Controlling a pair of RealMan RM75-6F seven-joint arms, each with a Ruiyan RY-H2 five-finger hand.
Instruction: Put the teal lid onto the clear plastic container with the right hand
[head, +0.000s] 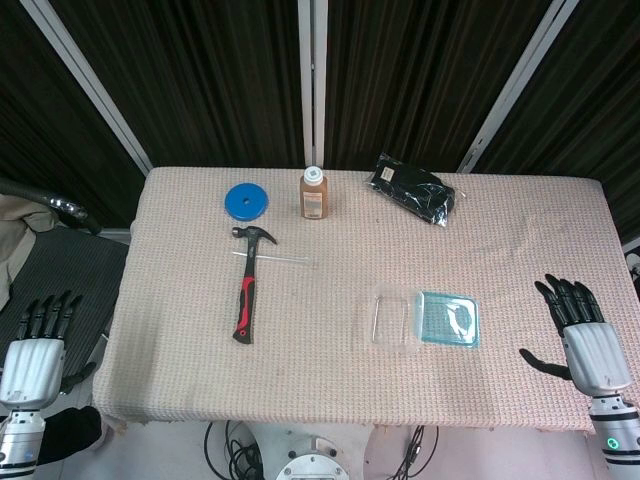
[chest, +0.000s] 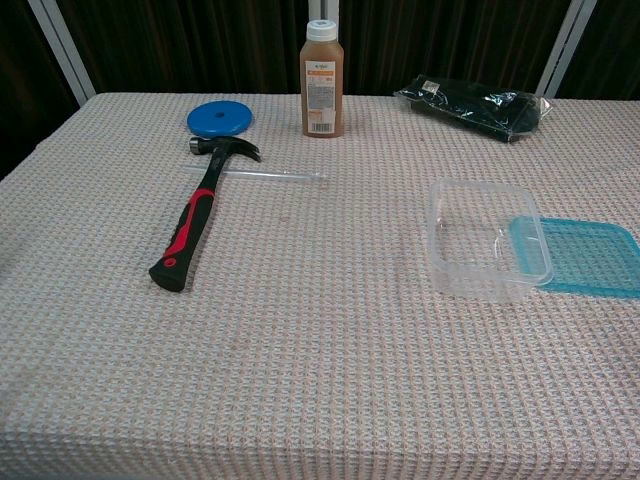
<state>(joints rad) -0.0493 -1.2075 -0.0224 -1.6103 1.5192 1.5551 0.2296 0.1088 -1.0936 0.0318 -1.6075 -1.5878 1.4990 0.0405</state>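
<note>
Writing shows only on the bottle (chest: 323, 78), a brown one with a white cap and an orange-and-white label whose print is too small to read; it stands upright at the far edge of the table (head: 520, 240), which is covered in a pale woven cloth; left of it lies a blue disc (chest: 220, 118), and right of it a black packet in clear wrap (chest: 472, 106); nearer lies a hammer (chest: 193, 222) with a red-and-black grip, its head on a thin clear rod (chest: 272, 175); the clear plastic container (chest: 485, 240) sits open on the right part of the table, and the teal lid (chest: 585, 257) lies flat just beside it on its right, one edge tucked against or under the container's rim; nothing lies between the lid and the right hand (head: 585, 335), which hangs above the table's right part, empty, fingers spread; the left hand (head: 35, 345) hangs off the left edge, likewise empty with fingers apart.
</note>
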